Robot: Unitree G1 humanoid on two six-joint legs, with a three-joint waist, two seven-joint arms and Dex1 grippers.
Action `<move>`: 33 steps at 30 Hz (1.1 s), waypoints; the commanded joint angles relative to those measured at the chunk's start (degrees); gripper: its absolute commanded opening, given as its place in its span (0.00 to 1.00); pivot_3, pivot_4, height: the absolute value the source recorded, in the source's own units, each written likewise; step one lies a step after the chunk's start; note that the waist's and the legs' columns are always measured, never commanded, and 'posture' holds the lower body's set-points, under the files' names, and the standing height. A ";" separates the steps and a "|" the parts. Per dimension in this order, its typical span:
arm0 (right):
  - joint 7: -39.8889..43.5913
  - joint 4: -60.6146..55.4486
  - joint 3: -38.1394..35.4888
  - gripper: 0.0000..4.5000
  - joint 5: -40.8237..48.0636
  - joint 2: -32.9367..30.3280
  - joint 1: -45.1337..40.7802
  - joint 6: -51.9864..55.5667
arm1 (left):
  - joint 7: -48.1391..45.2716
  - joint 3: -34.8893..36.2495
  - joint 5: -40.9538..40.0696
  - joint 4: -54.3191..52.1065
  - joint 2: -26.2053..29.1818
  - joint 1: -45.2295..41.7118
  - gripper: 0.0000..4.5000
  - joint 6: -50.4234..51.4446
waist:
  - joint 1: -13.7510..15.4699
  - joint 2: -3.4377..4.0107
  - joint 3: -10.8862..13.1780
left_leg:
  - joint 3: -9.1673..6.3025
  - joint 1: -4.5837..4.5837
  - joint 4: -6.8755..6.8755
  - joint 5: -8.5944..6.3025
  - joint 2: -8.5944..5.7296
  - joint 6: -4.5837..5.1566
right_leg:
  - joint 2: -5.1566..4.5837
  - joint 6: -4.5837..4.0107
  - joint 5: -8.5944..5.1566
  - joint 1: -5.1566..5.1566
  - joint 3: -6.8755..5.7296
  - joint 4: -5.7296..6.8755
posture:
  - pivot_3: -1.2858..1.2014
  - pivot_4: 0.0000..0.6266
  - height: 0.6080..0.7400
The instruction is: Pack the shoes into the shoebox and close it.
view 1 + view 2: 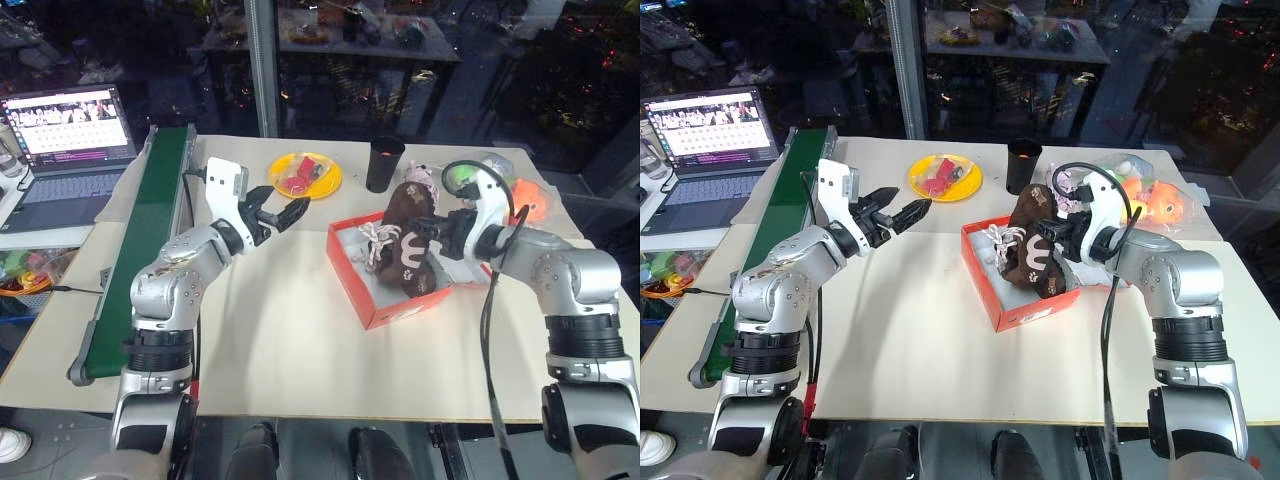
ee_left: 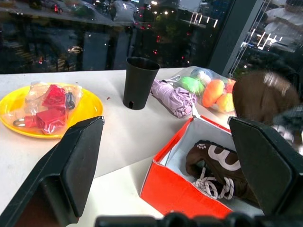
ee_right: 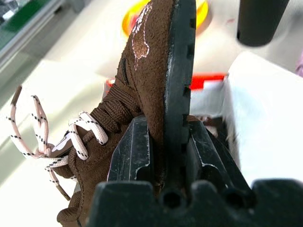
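1. Cream board covers the surface (image 1: 300,350) nearest me, bare in front of the box.
2. My right pincer (image 3: 163,156) is clenched on one brown shoe (image 3: 151,75), fingers pinching its sole and side, laces dangling; the shoe hangs tilted over the box.
3. My left pincer (image 1: 278,212) is released, jaws spread wide and holding nothing, hovering above the surface to the left of the box.
4. The red-orange shoebox (image 1: 370,300) sits open on the surface between my arms, white inside.
5. The second shoe (image 2: 218,172) lies inside the shoebox with its pale laces loose.
6. A green conveyor belt (image 1: 150,230) runs along the surface's left edge, a laptop (image 1: 65,140) beyond it.
7. Farther back stand a yellow plate (image 1: 330,180) holding wrapped red items, a black cup (image 1: 384,163), a folded lilac umbrella (image 2: 175,97), and a bag of coloured toys (image 2: 213,90).
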 commanded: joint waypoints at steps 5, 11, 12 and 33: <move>4.63 -0.52 4.11 0.08 -3.50 -0.01 0.32 -1.10 | 0.72 0.18 -0.28 -3.89 0.02 0.25 1.00 0.15 | -0.02 0.00 0.00 | 0.00 0.01 0.00 0.00 0.00 0.00 | 0.01 0.00 0.00 0.00 0.00 0.00 | 0.52 0.24 0.97; 11.94 8.17 13.83 0.08 -12.11 -0.26 -3.57 -6.91 | 0.63 -0.38 -0.16 -4.61 0.49 1.13 1.00 0.31 | -0.04 0.00 0.00 | 0.00 0.01 0.03 0.00 0.00 0.00 | 0.01 0.00 0.00 0.01 0.00 0.01 | 0.52 0.24 0.97; 13.36 9.79 15.75 0.08 -13.89 -0.40 -4.33 -8.05 | 0.38 -0.52 -0.06 -4.91 0.88 1.44 1.00 0.37 | -0.12 0.00 0.00 | 0.00 0.01 0.03 0.00 0.00 0.00 | 0.01 0.00 0.00 0.01 0.00 0.01 | 0.52 0.24 0.97; 23.50 51.78 26.32 0.08 -35.78 12.07 -20.62 -30.78 | -13.83 -6.92 -0.93 -15.65 14.73 12.08 1.00 3.39 | -0.59 -0.18 -0.16 | 0.00 0.42 0.02 -0.01 0.01 -0.03 | 0.00 -0.02 -0.01 0.37 -0.05 0.02 | 0.52 0.24 0.97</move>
